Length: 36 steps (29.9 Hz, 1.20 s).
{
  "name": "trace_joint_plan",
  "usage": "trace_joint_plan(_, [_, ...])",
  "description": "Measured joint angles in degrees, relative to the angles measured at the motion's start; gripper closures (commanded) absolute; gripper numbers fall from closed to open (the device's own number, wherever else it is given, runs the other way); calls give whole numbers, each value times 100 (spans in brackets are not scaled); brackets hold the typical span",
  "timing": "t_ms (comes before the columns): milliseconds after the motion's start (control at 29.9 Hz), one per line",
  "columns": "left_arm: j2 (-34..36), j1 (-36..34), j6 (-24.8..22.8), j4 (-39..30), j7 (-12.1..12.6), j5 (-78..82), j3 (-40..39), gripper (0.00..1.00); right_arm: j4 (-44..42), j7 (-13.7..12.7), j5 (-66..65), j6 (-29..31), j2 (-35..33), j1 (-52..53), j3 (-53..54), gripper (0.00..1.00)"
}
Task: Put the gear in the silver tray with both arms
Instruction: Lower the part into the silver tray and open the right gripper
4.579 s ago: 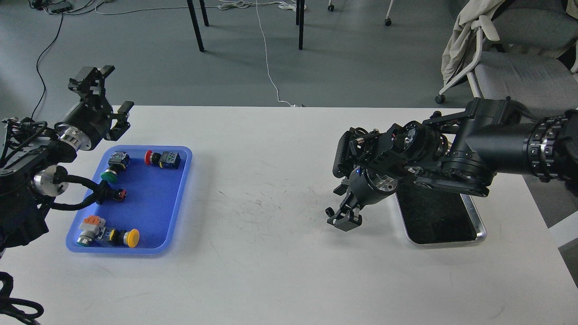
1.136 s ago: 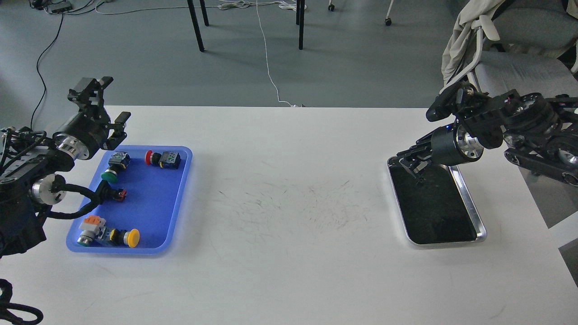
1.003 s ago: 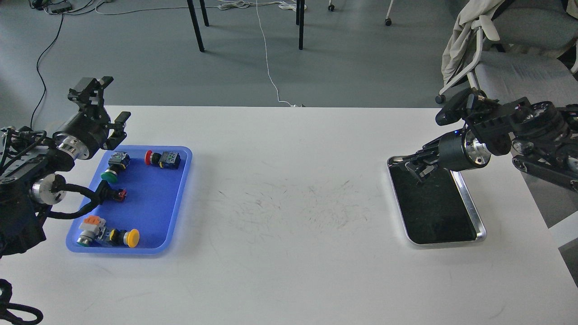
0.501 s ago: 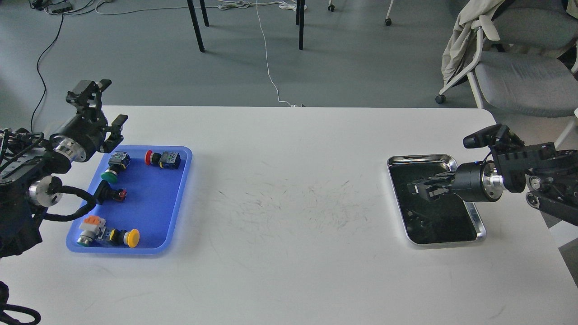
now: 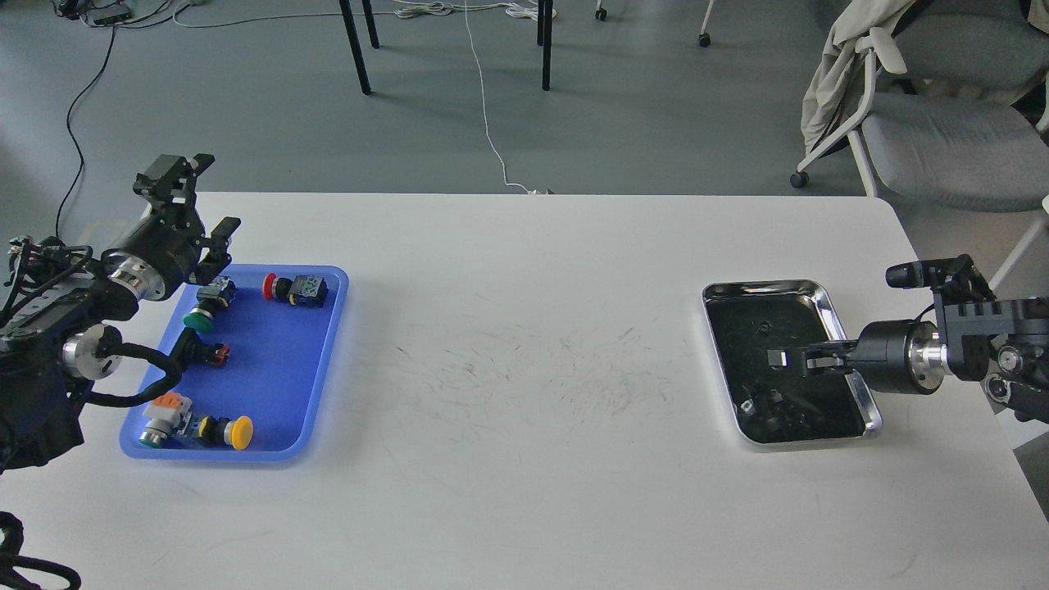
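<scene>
The silver tray [image 5: 851,385] lies on the white table [image 5: 524,328], over on my right. Its shiny rim goes all round, and its bottom is dark like a mirror. I see small dim shapes in that dark bottom. They may be only reflections, so I cannot tell if any part is in there.

The right gripper [image 5: 778,359] reaches in from the right and hangs over the middle of the silver tray. Its fingers look thin and close together, with nothing I can see between them. I cannot tell if they are open or closed. I think it is there because that is the drop spot.

Far to the left of the silver tray is the blue tray [image 5: 324,369]. The parts [image 5: 297,288] sit in it: push buttons with red, green and yellow caps. So the gear looks not yet moved over.

The left gripper [image 5: 200,197] hangs above the back-left corner of the blue tray, pointing up and away. Its fingers are spread wide and hold nothing. I think it waits there, ready to pick a part.
</scene>
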Motion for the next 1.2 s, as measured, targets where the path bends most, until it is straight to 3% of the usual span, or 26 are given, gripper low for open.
trace_joint_plan(735, [-18,13,1,0,15,11,9,2,-191,0,898,3,28,-401,26,94])
trace_joint_plan(1003, [-51,21,0,-1,17,11,9,2,-197,0,898,-3,46,-435,31,74])
trace_joint_plan(1203, [-72,22,0,32,17,11,9,2,-250,0,899,-12,48,-423,178,65])
